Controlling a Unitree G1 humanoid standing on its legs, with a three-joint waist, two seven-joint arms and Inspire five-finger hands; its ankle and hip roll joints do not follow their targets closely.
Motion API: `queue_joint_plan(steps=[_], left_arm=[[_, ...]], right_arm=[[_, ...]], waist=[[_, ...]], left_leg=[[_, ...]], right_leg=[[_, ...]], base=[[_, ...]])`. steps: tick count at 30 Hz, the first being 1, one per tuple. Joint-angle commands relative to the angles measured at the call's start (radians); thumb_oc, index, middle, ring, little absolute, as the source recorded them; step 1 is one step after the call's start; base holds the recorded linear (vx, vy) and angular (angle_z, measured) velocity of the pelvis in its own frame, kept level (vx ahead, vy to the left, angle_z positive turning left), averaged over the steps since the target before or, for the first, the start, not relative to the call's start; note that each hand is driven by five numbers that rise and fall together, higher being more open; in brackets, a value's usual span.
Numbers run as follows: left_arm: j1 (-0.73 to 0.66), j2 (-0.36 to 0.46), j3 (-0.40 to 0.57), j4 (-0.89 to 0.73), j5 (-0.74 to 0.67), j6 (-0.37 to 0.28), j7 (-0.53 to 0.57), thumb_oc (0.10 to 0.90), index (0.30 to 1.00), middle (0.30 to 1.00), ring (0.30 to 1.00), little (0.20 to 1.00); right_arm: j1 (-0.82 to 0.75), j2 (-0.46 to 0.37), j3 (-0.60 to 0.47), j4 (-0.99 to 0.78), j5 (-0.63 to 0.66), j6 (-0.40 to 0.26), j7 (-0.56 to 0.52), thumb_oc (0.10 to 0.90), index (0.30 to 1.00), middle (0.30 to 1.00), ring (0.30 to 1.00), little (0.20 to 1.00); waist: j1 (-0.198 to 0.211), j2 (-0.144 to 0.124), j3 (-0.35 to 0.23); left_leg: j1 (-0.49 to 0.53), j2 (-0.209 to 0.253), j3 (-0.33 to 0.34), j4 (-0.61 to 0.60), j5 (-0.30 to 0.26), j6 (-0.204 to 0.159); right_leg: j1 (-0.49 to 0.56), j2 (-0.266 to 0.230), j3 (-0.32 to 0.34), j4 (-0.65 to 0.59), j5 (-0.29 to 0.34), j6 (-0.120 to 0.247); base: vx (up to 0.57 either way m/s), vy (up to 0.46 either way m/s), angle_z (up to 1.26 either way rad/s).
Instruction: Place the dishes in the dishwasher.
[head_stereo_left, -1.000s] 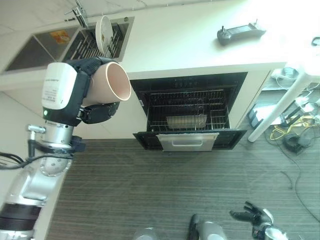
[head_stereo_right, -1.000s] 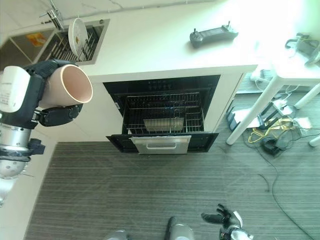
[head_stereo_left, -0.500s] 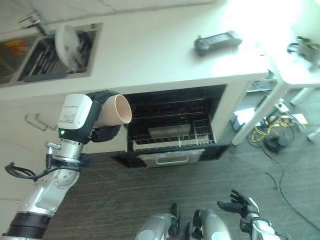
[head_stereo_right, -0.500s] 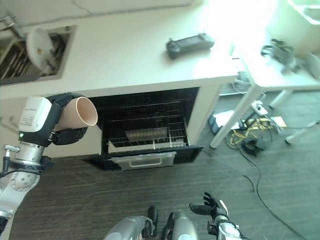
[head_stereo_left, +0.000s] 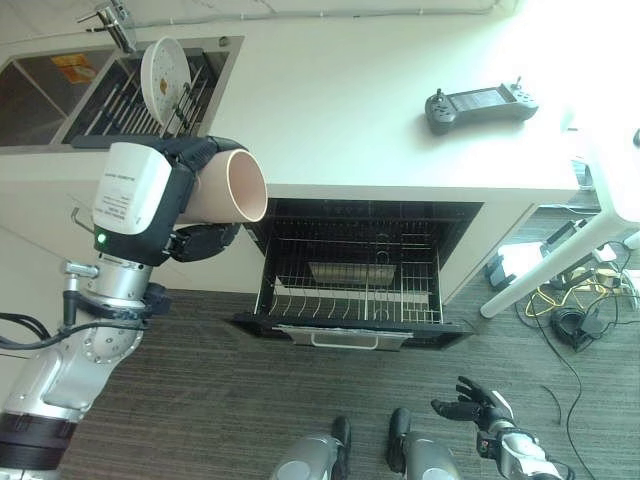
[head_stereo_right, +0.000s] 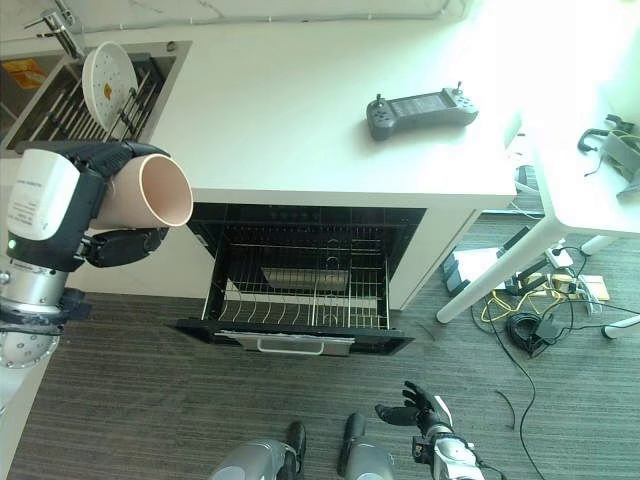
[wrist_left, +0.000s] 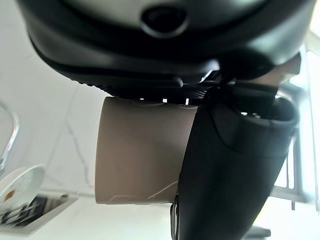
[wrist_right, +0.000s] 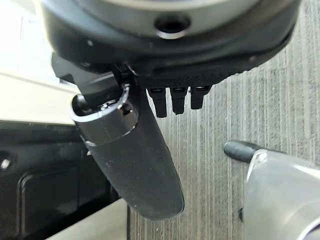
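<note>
Cup (head_stereo_left: 232, 188), a pale pink tumbler, lies on its side in the left robot hand (head_stereo_left: 190, 215), its open mouth turned toward the dishwasher. In the left wrist view the thumb (wrist_left: 235, 170) curls across the cup's wall while the fingers wrap the far side, so the hold is closed firmly round the body, nearer the base than the rim. It looks like a rigid, thin-walled piece, light for its size, with a smooth matte surface that could slide in a loose hold; if ceramic it would chip on the rack wires, so a mid-body wrap like this one seems the safest place to hold it, and it should be set down gently, not dropped.

The right robot hand (head_stereo_right: 425, 408) hangs low above the floor with its fingers spread and relaxed, holding nothing.

Beyond the cup, the dishwasher (head_stereo_left: 365, 260) stands with its upright front pulled out and the wire rack (head_stereo_left: 350, 295) drawn out; a flat pale item lies in the rack. Farther off on the worktop (head_stereo_left: 340, 110) rests a dark handheld controller (head_stereo_left: 478, 104), and at the far left a white plate (head_stereo_left: 165, 72) stands upright in the sink drainer (head_stereo_left: 140, 95)
</note>
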Motion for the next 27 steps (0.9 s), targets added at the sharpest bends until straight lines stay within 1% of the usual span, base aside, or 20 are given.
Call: queue_joint_plan(steps=[1,2,3,4,6,9,10,12,13,14,15,16,18,19,20,21,22,23,25,27], left_arm=[[-0.084,0.021,0.141,-0.009,-0.113,-0.037,0.031,0.400,0.300,0.300,0.300,0.300],[-0.084,0.019,0.142,-0.010,-0.117,-0.041,0.027,0.400,0.300,0.300,0.300,0.300],[-0.084,0.003,0.133,-0.021,-0.157,-0.067,-0.010,0.400,0.300,0.300,0.300,0.300],[-0.083,-0.005,0.129,-0.029,-0.174,-0.074,-0.025,0.400,0.300,0.300,0.300,0.300],[-0.083,-0.050,0.107,-0.057,-0.185,-0.064,-0.038,0.400,0.300,0.300,0.300,0.300],[-0.086,-0.106,0.078,-0.067,-0.251,-0.083,-0.052,0.400,0.300,0.300,0.300,0.300],[-0.088,-0.156,0.050,-0.070,-0.345,-0.100,-0.096,0.400,0.300,0.300,0.300,0.300],[-0.087,-0.215,0.018,-0.073,-0.479,-0.119,-0.161,0.400,0.300,0.300,0.300,0.300],[-0.085,-0.276,-0.010,-0.082,-0.569,-0.108,-0.217,0.400,0.300,0.300,0.300,0.300],[-0.084,-0.339,-0.052,-0.072,-0.602,-0.102,-0.228,0.400,0.300,0.300,0.300,0.300],[-0.089,-0.402,-0.090,-0.052,-0.635,-0.095,-0.215,0.400,0.300,0.300,0.300,0.300],[-0.091,-0.452,-0.119,-0.021,-0.647,-0.106,-0.184,0.400,0.300,0.300,0.300,0.300],[-0.085,-0.476,-0.135,0.006,-0.633,-0.127,-0.159,0.400,0.300,0.300,0.300,0.300],[-0.082,-0.484,-0.140,0.016,-0.623,-0.137,-0.148,0.400,0.300,0.300,0.300,0.300],[-0.079,-0.493,-0.145,0.029,-0.616,-0.147,-0.132,0.400,0.300,0.300,0.300,0.300],[-0.075,-0.511,-0.151,0.042,-0.608,-0.151,-0.112,0.400,0.300,0.300,0.300,0.300],[-0.068,-0.520,-0.150,0.047,-0.588,-0.152,-0.075,0.400,0.300,0.300,0.300,0.300],[-0.061,-0.526,-0.147,0.048,-0.579,-0.155,-0.070,0.400,0.300,0.300,0.300,0.300],[-0.063,-0.535,-0.154,0.056,-0.561,-0.151,-0.043,0.400,0.300,0.300,0.300,0.300],[-0.073,-0.543,-0.161,0.060,-0.542,-0.148,-0.025,0.400,0.300,0.300,0.300,0.300]], right_arm=[[0.024,-0.028,-0.014,-0.004,0.050,-0.063,0.006,0.800,0.900,0.900,0.900,0.900],[0.026,-0.028,-0.016,-0.005,0.054,-0.067,0.008,0.800,0.900,0.900,0.900,0.900],[0.042,-0.027,-0.026,-0.025,0.080,-0.086,0.016,0.800,0.900,0.900,0.900,0.900],[0.048,-0.027,-0.031,-0.034,0.088,-0.092,0.015,0.800,0.900,0.900,0.900,0.900],[0.066,-0.020,-0.046,-0.072,0.113,-0.103,0.004,0.800,0.900,0.900,0.900,0.900],[0.093,-0.014,-0.063,-0.118,0.147,-0.125,-0.018,0.800,0.900,0.900,0.900,0.900],[0.117,-0.011,-0.075,-0.183,0.169,-0.148,-0.037,0.800,0.900,0.900,0.900,0.900],[0.144,-0.006,-0.085,-0.274,0.188,-0.195,-0.065,0.800,0.900,0.900,0.900,0.900],[0.174,-0.002,-0.097,-0.373,0.164,-0.259,-0.126,0.800,0.900,0.900,0.900,0.900],[0.209,0.005,-0.118,-0.509,0.132,-0.300,-0.202,0.800,0.900,0.900,0.900,0.900],[0.237,0.008,-0.146,-0.657,0.101,-0.321,-0.269,0.800,0.900,0.900,0.900,0.900],[0.248,0.008,-0.170,-0.780,0.042,-0.344,-0.341,0.800,0.900,0.900,0.900,0.900],[0.253,0.005,-0.177,-0.859,-0.016,-0.354,-0.397,0.800,0.900,0.900,0.900,0.900],[0.253,0.003,-0.181,-0.883,-0.044,-0.375,-0.424,0.800,0.900,0.900,0.900,0.900],[0.255,0.000,-0.186,-0.922,-0.066,-0.375,-0.444,0.800,0.900,0.900,0.900,0.900],[0.254,-0.006,-0.195,-0.973,-0.112,-0.393,-0.484,0.800,0.900,0.900,0.900,0.900],[0.255,-0.014,-0.200,-1.011,-0.128,-0.398,-0.504,0.800,0.900,0.900,0.900,0.900],[0.258,-0.019,-0.204,-1.032,-0.152,-0.410,-0.526,0.800,0.900,0.900,0.900,0.900],[0.261,-0.034,-0.213,-1.080,-0.310,-0.399,-0.616,0.800,0.900,0.900,0.900,0.900],[0.248,-0.073,-0.207,-1.127,-0.408,-0.407,-0.682,0.800,0.900,0.900,0.900,0.900]], waist=[[-0.011,0.039,-0.073],[-0.012,0.038,-0.074],[-0.018,0.035,-0.076],[-0.020,0.034,-0.076],[-0.031,0.027,-0.076],[-0.046,0.018,-0.077],[-0.059,0.009,-0.075],[-0.071,0.003,-0.074],[-0.084,-0.005,-0.073],[-0.104,-0.014,-0.073],[-0.128,-0.023,-0.072],[-0.147,-0.031,-0.071],[-0.161,-0.034,-0.072],[-0.166,-0.036,-0.074],[-0.173,-0.037,-0.072],[-0.183,-0.039,-0.076],[-0.188,-0.038,-0.078],[-0.191,-0.038,-0.078],[-0.200,-0.037,-0.076],[-0.205,-0.037,-0.079]], left_leg=[[-0.084,0.152,0.037,0.064,-0.062,-0.084],[-0.082,0.153,0.037,0.064,-0.062,-0.085],[-0.075,0.153,0.035,0.064,-0.065,-0.085],[-0.073,0.154,0.035,0.064,-0.066,-0.085],[-0.066,0.155,0.039,0.064,-0.073,-0.083],[-0.056,0.159,0.053,0.064,-0.081,-0.081],[-0.040,0.159,0.061,0.064,-0.092,-0.079],[-0.032,0.160,0.068,0.064,-0.094,-0.074],[-0.021,0.157,0.073,0.064,-0.104,-0.068],[-0.017,0.155,0.080,0.064,-0.112,-0.059],[-0.010,0.152,0.091,0.064,-0.119,-0.049],[-0.002,0.149,0.105,0.064,-0.128,-0.040],[0.006,0.146,0.114,0.064,-0.132,-0.035],[0.005,0.146,0.119,0.064,-0.130,-0.032],[0.015,0.145,0.125,0.064,-0.137,-0.030],[0.016,0.143,0.134,0.064,-0.137,-0.026],[0.021,0.143,0.140,0.064,-0.140,-0.024],[0.024,0.143,0.144,0.064,-0.141,-0.024],[0.038,0.142,0.154,0.064,-0.151,-0.020],[0.039,0.142,0.165,0.064,-0.150,-0.017]], right_leg=[[0.024,-0.029,0.004,0.036,-0.166,0.056],[0.025,-0.029,0.004,0.036,-0.167,0.057],[0.032,-0.027,0.006,0.036,-0.168,0.056],[0.034,-0.028,0.005,0.036,-0.169,0.056],[0.037,-0.027,0.008,0.036,-0.171,0.058],[0.040,-0.028,0.012,0.036,-0.170,0.062],[0.049,-0.029,0.018,0.036,-0.172,0.068],[0.050,-0.030,0.025,0.036,-0.165,0.071],[0.054,-0.030,0.034,0.036,-0.165,0.078],[0.049,-0.030,0.046,0.036,-0.160,0.085],[0.043,-0.031,0.060,0.036,-0.153,0.092],[0.036,-0.028,0.079,0.036,-0.148,0.097],[0.034,-0.025,0.094,0.036,-0.144,0.098],[0.028,-0.022,0.102,0.036,-0.139,0.097],[0.033,-0.021,0.110,0.036,-0.141,0.099],[0.026,-0.017,0.122,0.036,-0.136,0.098],[0.027,-0.016,0.130,0.036,-0.135,0.098],[0.026,-0.014,0.135,0.036,-0.135,0.098],[0.035,-0.012,0.144,0.036,-0.140,0.100],[0.029,-0.011,0.151,0.036,-0.135,0.098]], base=[[0.03,-0.004,0.16],[0.03,0.011,0.05],[0.03,0.017,0.06],[0.00,0.000,0.00],[0.00,0.015,-0.01],[0.02,0.026,-0.03],[0.03,0.042,-0.06],[0.05,0.036,-0.16],[0.05,0.041,-0.25],[0.02,0.073,-0.37],[-0.04,0.109,-0.48],[-0.04,0.106,-0.53],[-0.02,0.074,-0.51],[0.00,0.070,-0.43],[-0.01,0.089,-0.46],[0.01,0.100,-0.40],[0.00,0.091,-0.40],[0.02,0.078,-0.27],[0.02,0.061,-0.23],[0.00,0.054,-0.20]])
